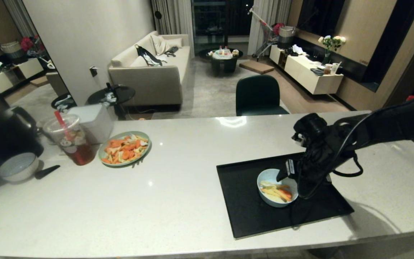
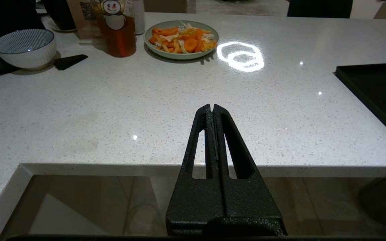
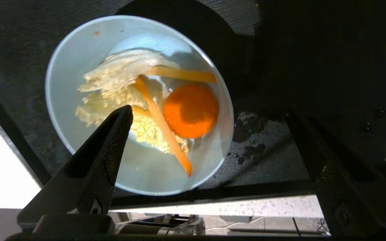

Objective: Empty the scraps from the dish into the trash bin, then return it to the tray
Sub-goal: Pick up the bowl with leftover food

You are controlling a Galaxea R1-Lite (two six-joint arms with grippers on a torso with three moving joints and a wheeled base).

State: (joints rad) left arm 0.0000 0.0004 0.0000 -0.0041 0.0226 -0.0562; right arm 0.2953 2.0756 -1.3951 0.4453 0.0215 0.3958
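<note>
The dish (image 1: 277,187), a small pale blue bowl, stands on the black tray (image 1: 250,201) at the right of the counter. Inside it lie the scraps (image 3: 166,110): a round carrot slice, orange strips and pale yellow shreds. My right gripper (image 1: 293,180) hangs just over the dish, pointing down and open (image 3: 209,111). One finger (image 3: 112,144) is over the dish's inside, the other (image 3: 313,150) over the bare tray (image 3: 280,160), with the dish's rim (image 3: 224,134) between them. Nothing is held. My left gripper (image 2: 212,106) is shut and parked just off the counter's near edge. The trash bin is out of view.
At the counter's left stand a green plate of vegetables (image 1: 124,148), a drink cup with a straw (image 1: 71,138), a white bowl (image 1: 17,166), a black kettle (image 1: 2,133) and a white box (image 1: 93,120). A dark chair (image 1: 259,95) sits beyond the far edge.
</note>
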